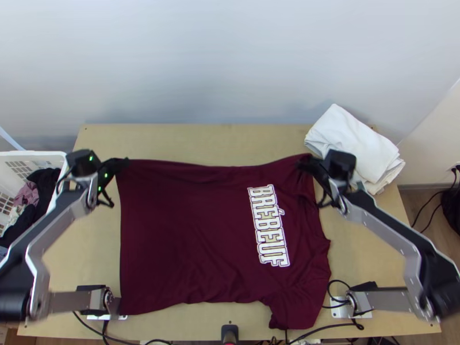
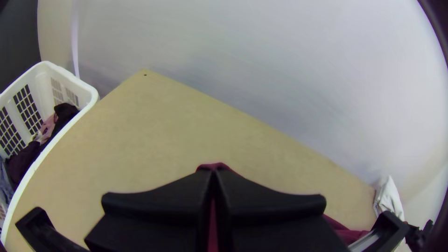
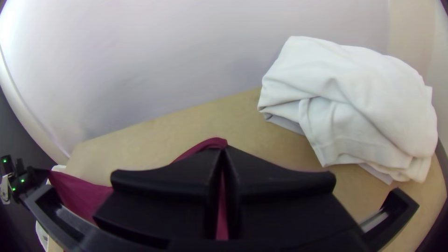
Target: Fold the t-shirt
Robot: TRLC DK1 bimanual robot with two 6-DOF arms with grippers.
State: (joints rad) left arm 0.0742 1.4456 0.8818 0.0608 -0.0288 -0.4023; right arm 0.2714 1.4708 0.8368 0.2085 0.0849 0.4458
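Looks like a robotics lab or test corner; can't pin down the building. Shows two mounted robot arms (image 1: 54,227), black cables (image 1: 335,325) along a light wooden table (image 1: 201,138), plain pale wall (image 1: 230,57) behind. Also has white laundry basket (image 2: 70,76) with clothes (image 2: 23,158), folded white cloth (image 3: 354,93), wood-look floor (image 1: 428,207).

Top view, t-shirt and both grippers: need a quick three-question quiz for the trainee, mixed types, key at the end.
1. Multiple choice: which part of the maroon t-shirt does the left gripper hold?
A) its near edge
B) its far left corner
C) its printed lettering

2. True or false: the white cloth lies at the far right corner of the table.

3. Fill in: the right gripper holds the maroon t-shirt with its fingers ____ (open or shut).

Key: 1 B; 2 true; 3 shut.
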